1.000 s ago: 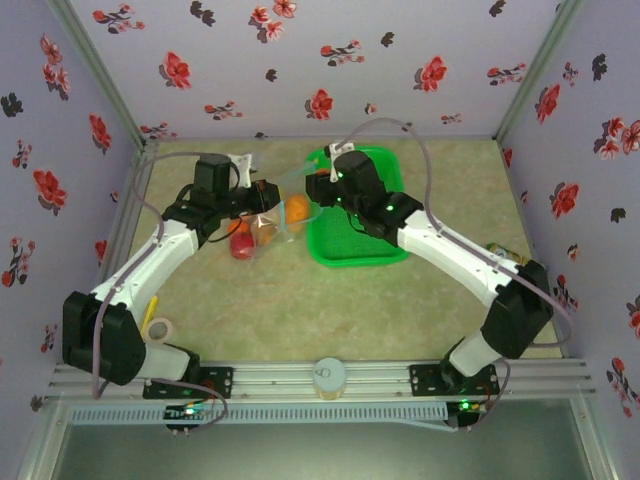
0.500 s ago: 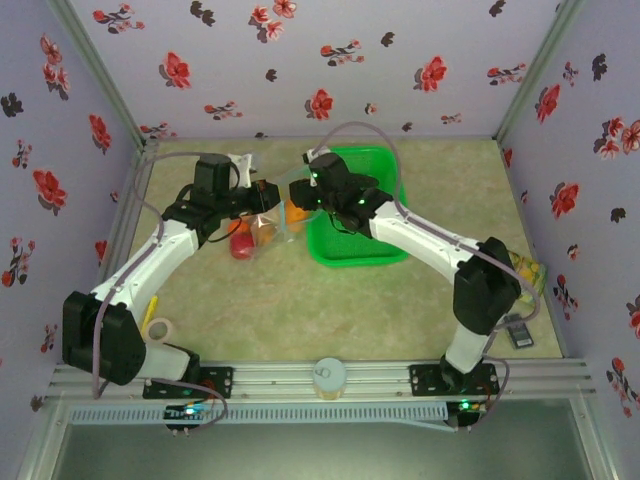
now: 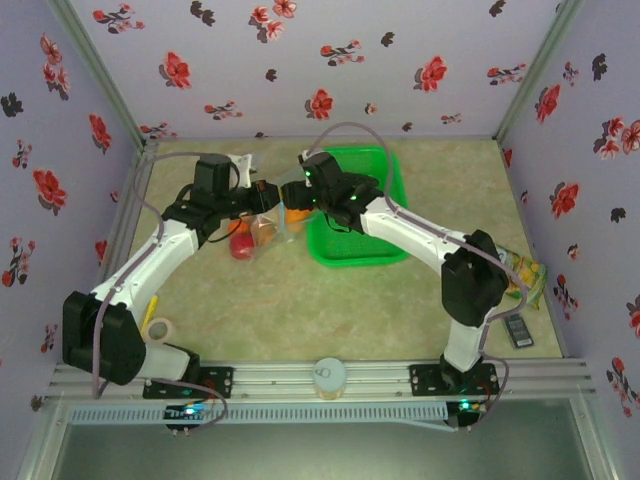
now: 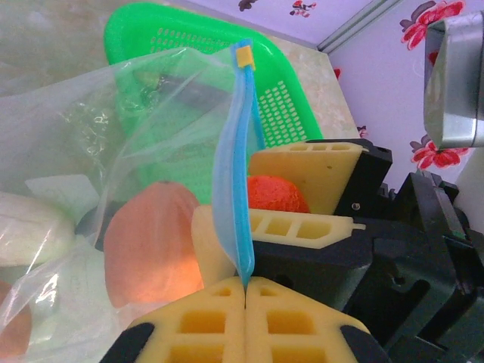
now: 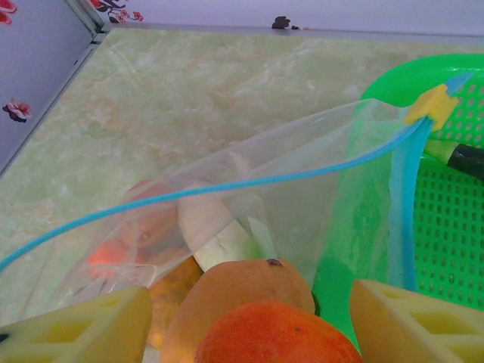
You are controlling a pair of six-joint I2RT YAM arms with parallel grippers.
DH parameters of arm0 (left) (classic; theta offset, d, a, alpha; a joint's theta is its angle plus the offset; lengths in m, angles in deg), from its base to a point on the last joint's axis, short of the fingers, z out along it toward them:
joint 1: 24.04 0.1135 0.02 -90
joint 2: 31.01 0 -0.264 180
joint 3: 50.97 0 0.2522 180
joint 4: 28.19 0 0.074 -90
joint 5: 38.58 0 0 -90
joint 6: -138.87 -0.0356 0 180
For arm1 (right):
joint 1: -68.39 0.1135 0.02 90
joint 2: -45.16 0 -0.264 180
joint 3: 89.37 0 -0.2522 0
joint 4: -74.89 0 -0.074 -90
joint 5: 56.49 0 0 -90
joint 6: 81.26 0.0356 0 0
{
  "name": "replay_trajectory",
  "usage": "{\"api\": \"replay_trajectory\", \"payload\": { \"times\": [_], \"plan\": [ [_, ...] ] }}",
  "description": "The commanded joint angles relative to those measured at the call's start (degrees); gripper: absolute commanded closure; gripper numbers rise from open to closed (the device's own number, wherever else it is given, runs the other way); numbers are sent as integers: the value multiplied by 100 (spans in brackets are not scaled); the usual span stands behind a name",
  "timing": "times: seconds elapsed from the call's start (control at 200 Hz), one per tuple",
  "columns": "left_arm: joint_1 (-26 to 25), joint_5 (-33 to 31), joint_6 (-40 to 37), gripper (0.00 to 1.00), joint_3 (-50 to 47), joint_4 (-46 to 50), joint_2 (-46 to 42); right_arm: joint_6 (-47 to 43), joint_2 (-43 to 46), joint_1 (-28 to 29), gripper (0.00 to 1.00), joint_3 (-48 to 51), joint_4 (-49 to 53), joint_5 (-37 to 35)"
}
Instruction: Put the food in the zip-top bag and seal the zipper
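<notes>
Left gripper [image 4: 246, 291]: clamped tight on one end of the zipper [image 4: 234, 174], holding the bag mouth up.
Right gripper [image 5: 249, 306]: fingers spread around an orange [image 5: 276, 336], parked right at the mouth.
Bag [image 5: 227, 151]: on the worktop [image 3: 300, 320], at 9 o'clock of the basket [image 3: 355, 250], mouth gaping toward 3 o'clock.
Inside bag: lump [image 4: 151, 249], white piece [image 5: 208, 219], tomato [image 3: 240, 245].
Done: several food pieces look bagged.
Left: release the orange inside, pull out, then press the zipper shut. It is open along its whole length.
</notes>
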Motion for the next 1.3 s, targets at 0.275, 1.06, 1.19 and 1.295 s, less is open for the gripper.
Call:
{"api": "replay_trajectory", "payload": {
  "times": [0.275, 1.06, 1.19, 1.295],
  "plan": [
    [-39, 72, -6, 100, 70, -39, -118, -289, 1319, -34, 32, 344, -47, -278],
    [-43, 57, 13, 100, 114, -9, -153, 2366, 1640, -1287, 60, 2615, -1686, 2393],
    [-38, 55, 4, 100, 121, -4, -139, 2595, 1507, -1207, 58, 2610, -1908, 2703],
    [-41, 55, 4, 100, 117, -8, -119, 2681, 1468, -1077, 55, 2644, -1935, 2798]
  ]
}}
